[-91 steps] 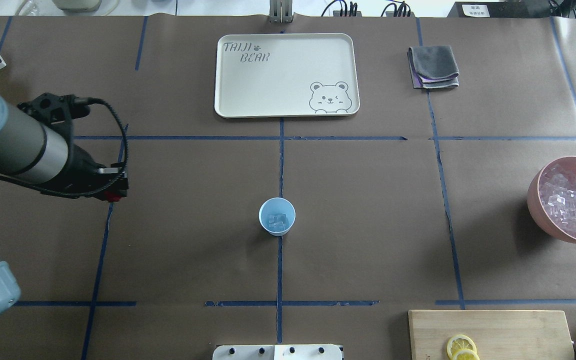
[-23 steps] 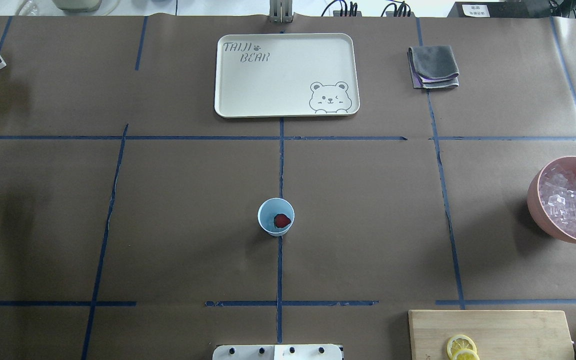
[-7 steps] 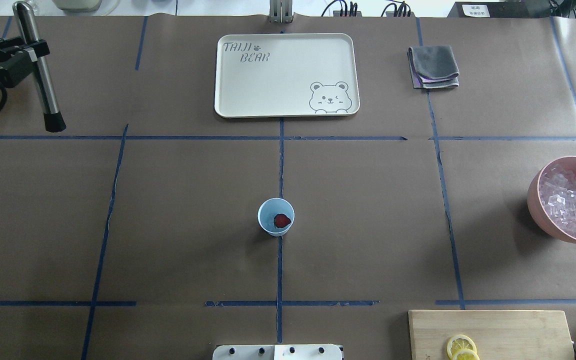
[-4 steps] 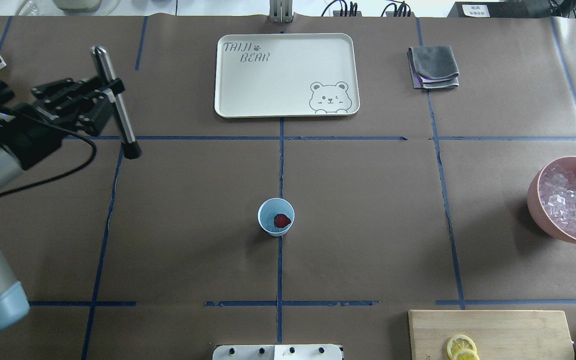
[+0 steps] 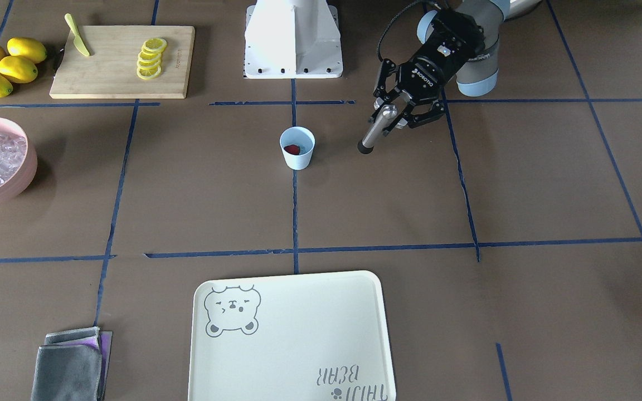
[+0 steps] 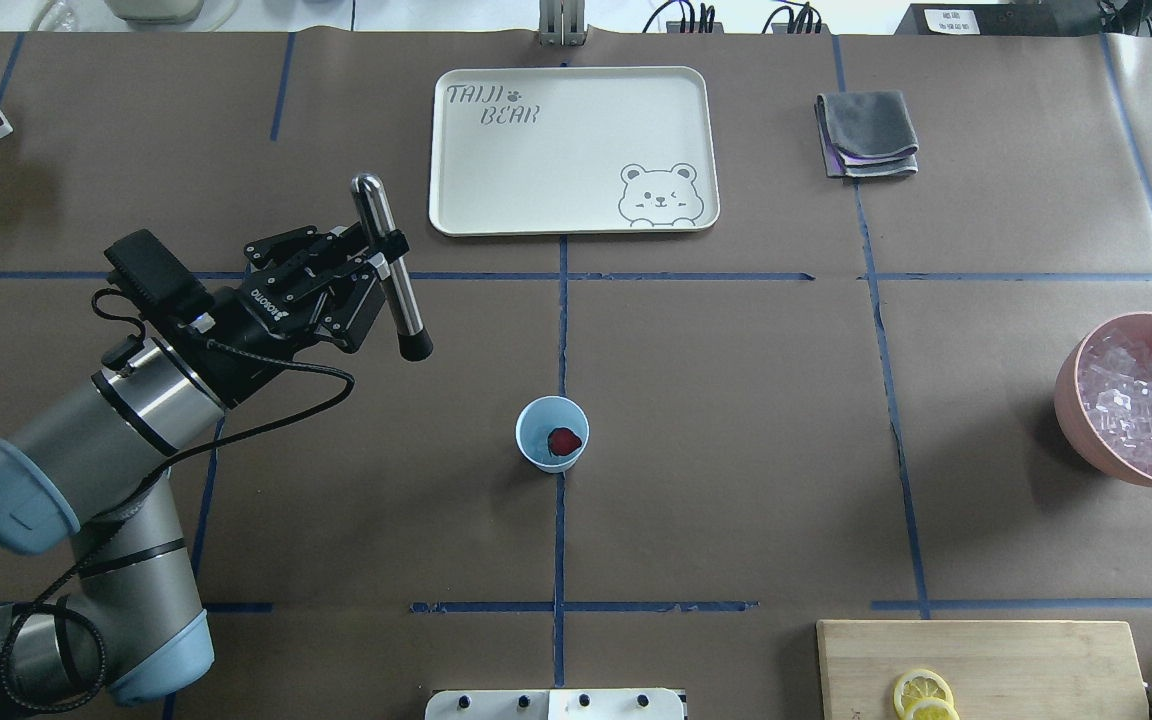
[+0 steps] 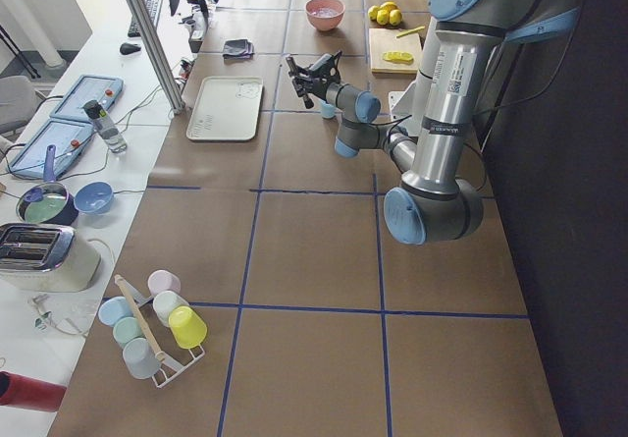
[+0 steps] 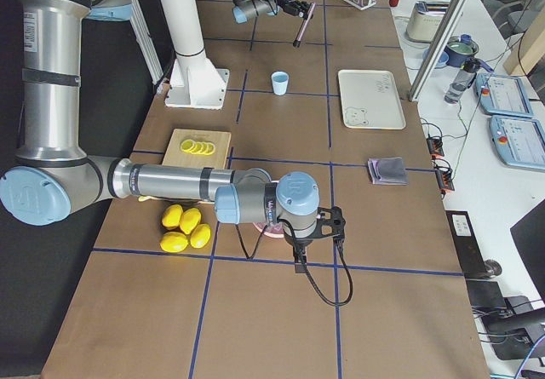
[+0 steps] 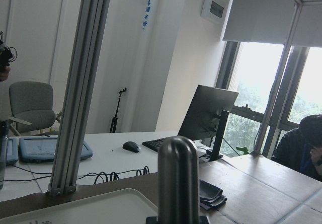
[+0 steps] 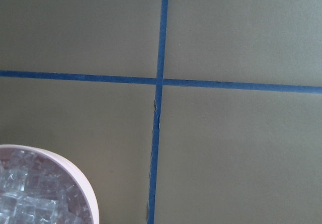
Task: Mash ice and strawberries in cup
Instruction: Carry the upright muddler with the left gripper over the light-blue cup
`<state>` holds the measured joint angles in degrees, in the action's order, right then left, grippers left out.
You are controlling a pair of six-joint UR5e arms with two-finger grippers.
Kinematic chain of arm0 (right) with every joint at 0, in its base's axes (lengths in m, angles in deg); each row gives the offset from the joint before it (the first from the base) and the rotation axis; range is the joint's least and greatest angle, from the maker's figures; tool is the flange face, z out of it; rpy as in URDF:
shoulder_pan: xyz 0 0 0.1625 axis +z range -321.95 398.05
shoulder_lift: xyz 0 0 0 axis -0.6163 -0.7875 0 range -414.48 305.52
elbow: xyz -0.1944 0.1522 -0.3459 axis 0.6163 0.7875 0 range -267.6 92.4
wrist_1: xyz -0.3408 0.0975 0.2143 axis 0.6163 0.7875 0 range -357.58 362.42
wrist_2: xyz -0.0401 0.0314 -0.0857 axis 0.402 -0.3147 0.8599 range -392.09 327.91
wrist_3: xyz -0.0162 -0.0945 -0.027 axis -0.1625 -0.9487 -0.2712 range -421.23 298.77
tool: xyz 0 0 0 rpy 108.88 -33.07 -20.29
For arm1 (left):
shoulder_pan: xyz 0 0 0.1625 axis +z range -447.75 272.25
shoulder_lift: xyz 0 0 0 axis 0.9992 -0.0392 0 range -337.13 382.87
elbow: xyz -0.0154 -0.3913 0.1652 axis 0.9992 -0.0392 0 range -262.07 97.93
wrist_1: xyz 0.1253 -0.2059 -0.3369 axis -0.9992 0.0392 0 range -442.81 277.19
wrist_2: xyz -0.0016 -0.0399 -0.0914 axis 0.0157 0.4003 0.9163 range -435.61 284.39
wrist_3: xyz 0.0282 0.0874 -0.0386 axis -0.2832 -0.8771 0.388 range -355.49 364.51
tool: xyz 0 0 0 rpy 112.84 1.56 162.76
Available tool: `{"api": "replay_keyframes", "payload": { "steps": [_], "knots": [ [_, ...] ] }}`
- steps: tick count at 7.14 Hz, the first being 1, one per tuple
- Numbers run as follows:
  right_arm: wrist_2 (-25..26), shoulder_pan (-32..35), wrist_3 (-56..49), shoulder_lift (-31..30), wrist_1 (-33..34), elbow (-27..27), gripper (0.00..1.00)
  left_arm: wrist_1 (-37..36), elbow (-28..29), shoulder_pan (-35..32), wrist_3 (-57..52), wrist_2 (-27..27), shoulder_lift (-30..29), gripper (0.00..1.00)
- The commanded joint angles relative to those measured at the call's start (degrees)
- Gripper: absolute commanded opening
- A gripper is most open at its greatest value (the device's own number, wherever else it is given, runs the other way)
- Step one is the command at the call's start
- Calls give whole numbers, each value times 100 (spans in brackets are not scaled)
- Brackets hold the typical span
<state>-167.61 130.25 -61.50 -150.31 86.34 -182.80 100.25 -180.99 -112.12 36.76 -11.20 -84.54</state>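
Observation:
The pale-blue cup (image 6: 536, 456) stands at the table's middle with one dark-red strawberry (image 6: 563, 441) inside; any ice under the berry is hidden. My left gripper (image 6: 383, 262) is shut on a steel muddler (image 6: 399, 303) whose black tip points down, up and to the left of the cup and well apart from it. The front view shows the cup (image 5: 297, 159), the strawberry (image 5: 292, 149) and that left gripper (image 5: 394, 113) with the muddler (image 5: 374, 132). My right gripper (image 8: 313, 230) hangs by the pink bowl; it is wide open.
A pink bowl (image 6: 1071, 400) full of ice cubes (image 6: 1141, 400) sits at the right edge. A cream tray (image 6: 456, 200) lies at the back, a folded grey cloth (image 6: 866, 130) beside it. A cutting board (image 6: 1036, 660) holds lemon slices (image 6: 923, 692).
My left arm has swung in from the far left with the muddler, travelling right and nearer to the cup. The cup and strawberry have stayed put.

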Motion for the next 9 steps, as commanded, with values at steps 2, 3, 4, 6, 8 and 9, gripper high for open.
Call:
{"api": "replay_keyframes", "payload": {
  "steps": [2, 3, 4, 6, 8, 9],
  "knots": [
    [-10, 0, 0, -6, 1, 2, 100, 45, 23, 519, -560, -303, -421, 0],
    [-10, 0, 0, -6, 1, -7, 100, 54, 118, 764, -571, -314, -465, 0],
    [-10, 0, 0, -15, 1, 1, 100, 46, 163, 950, -571, -323, -491, 0],
    [-10, 0, 0, -6, 1, 2, 100, 45, 487, 1136, -545, -341, -745, 0],
    [-10, 0, 0, -6, 1, 19, 100, 72, 637, 1145, -527, -332, -887, 0],
    [-10, 0, 0, -6, 1, 19, 100, 98, 725, 1145, -536, -332, -948, 0]
  ]
}}
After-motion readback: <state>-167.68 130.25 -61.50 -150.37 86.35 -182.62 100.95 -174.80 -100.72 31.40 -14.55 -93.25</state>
